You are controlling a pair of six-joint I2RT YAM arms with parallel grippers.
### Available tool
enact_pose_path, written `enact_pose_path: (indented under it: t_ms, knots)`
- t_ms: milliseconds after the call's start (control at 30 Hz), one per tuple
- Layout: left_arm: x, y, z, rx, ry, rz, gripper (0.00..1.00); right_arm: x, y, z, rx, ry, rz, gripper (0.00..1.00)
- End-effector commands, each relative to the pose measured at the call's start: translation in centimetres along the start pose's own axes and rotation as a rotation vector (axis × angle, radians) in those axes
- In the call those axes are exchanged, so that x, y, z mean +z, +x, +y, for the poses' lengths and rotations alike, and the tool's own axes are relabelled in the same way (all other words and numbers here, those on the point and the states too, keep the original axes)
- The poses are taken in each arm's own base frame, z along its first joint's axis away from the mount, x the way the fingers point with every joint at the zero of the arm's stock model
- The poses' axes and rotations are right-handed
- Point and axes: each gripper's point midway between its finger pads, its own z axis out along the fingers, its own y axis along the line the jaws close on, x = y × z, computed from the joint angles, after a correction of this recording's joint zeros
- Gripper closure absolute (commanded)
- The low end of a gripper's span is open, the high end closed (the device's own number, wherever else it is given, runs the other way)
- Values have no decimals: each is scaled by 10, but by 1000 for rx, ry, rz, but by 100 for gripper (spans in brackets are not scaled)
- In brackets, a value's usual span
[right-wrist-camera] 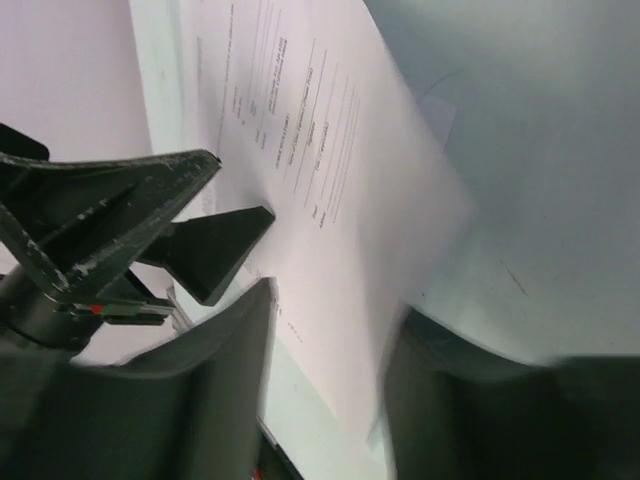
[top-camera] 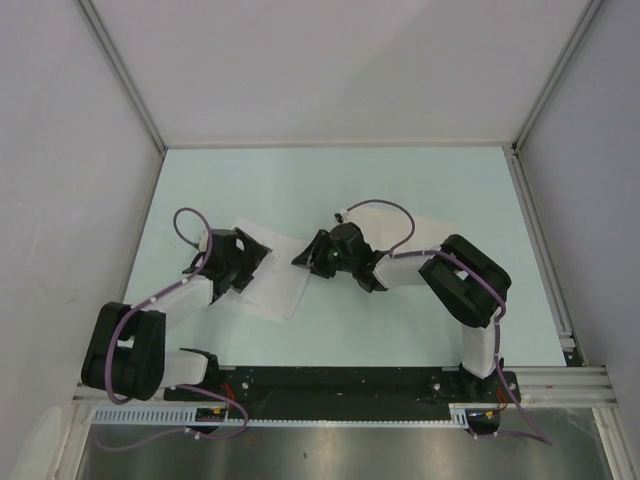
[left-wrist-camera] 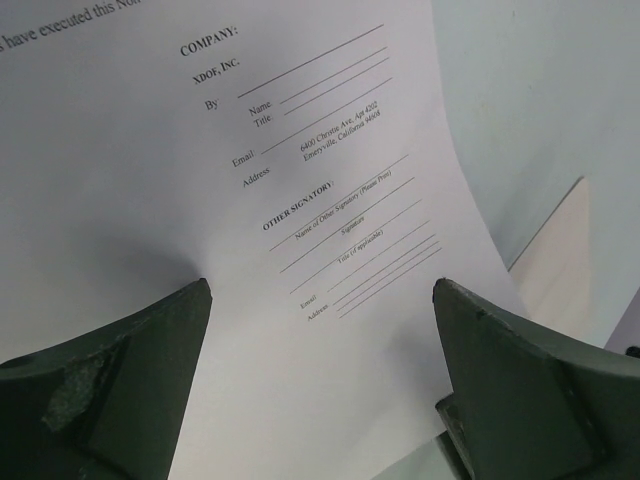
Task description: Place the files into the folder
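Printed sheet [left-wrist-camera: 330,200] sits just left of the folder [top-camera: 428,230], left gripper [left-wrist-camera: 322,290] spread wide over it, right gripper [right-wrist-camera: 330,300] half-spread astride its folder-side edge, blurred, unclamped; risk: shallow bite slips, creasing the sheet.

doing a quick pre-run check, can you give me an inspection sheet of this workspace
surface: pale green table, no spills seen
job's things: printed sheet under the left gripper, one edge curled up; another white flat piece beneath the right arm, too small to tell what it is
clutter: nothing seen
grippers: left gripper open wide over the sheet; right gripper jaws apart either side of the sheet's raised edge
cables: purple cables loop along both arms, no snag seen
surroundings: white walls on three sides, metal rail at the right
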Motion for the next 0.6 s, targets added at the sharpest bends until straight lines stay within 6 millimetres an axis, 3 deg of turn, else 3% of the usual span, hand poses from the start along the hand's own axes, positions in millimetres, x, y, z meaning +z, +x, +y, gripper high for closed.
enact_pose_path:
  t_ms: [0,33,100,200,267,333,367,400,433,467,533,567]
  knots:
    - [-9,-3,-7,119,34,8,0,-3,-15,14,-27,-50,-57,64]
    - [-13,-6,-14,149,55,1,1,-1,-19,11,-63,-51,-71,71]
    - [-20,-14,-31,226,120,-28,1,5,-19,3,-99,-66,-59,99]
    - [-45,-16,-66,338,263,-44,0,-1,-36,1,-131,-116,-23,100]
    - [-61,-10,-92,446,362,-52,1,-17,-56,-22,-172,-89,39,100]
    - [-66,0,-108,507,403,-31,2,-48,-70,-51,-191,30,92,100]
    - [-74,12,-126,554,456,-4,3,-63,-94,-72,-282,84,66,100]
    - [-78,19,-140,571,511,6,3,-76,-106,-81,-323,124,62,100]
    - [-78,28,-149,588,542,28,4,-97,-103,-101,-301,211,116,100]
    - [-78,45,-163,615,579,64,5,-116,-128,-122,-271,255,84,100]
    - [-74,62,-181,644,623,94,5,-142,-140,-145,-277,313,108,100]
    - [-67,80,-195,667,635,137,5,-157,-155,-161,-254,345,86,100]
